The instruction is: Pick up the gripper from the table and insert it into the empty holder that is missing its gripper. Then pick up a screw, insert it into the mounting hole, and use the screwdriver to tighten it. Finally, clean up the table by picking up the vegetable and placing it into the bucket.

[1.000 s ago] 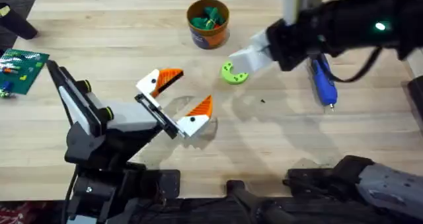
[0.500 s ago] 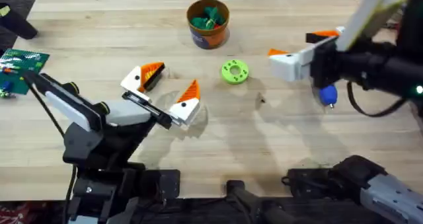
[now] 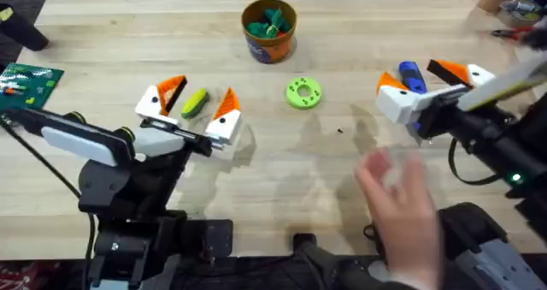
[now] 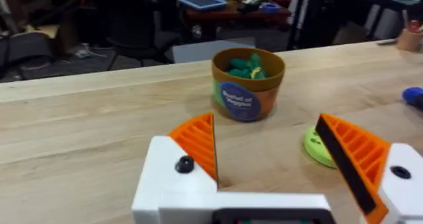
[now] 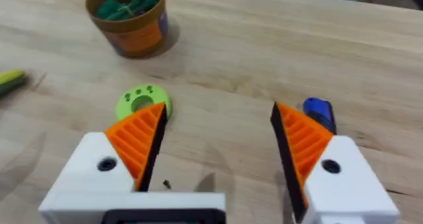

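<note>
Looking down from overhead, you have the left hand (image 3: 195,103) well above the left half of the worktop (image 3: 111,42), its 2 white fingers with orange pads spread apart. The vegetable (image 3: 195,102) lies on the wood below, showing in the gap between them from overhead, and neither pad touches it. Your left wrist view looks past those released fingers toward the bucket (image 4: 248,83), which stands upright at the far middle of the worktop with green toy pieces inside.

Your right hand (image 3: 425,82) sits over the right side, also released, with its 2 orange pads well apart. The screwdriver (image 3: 411,78) lies on the worktop between those fingers in the overhead view; in the right wrist view only its blue end (image 5: 318,111) shows, just behind one pad. Nothing is held in either hand.

A green round disc (image 3: 303,92) with holes lies flat near the middle, between the 2 hands and nearer to you than the bucket. A small dark speck (image 3: 339,130) rests on the wood close to the disc; it is too small to identify. A green circuit board (image 3: 28,83) lies at the left edge. A person's hand (image 3: 400,196), blurred, reaches in over the near edge on the right and touches none of the task's things.
</note>
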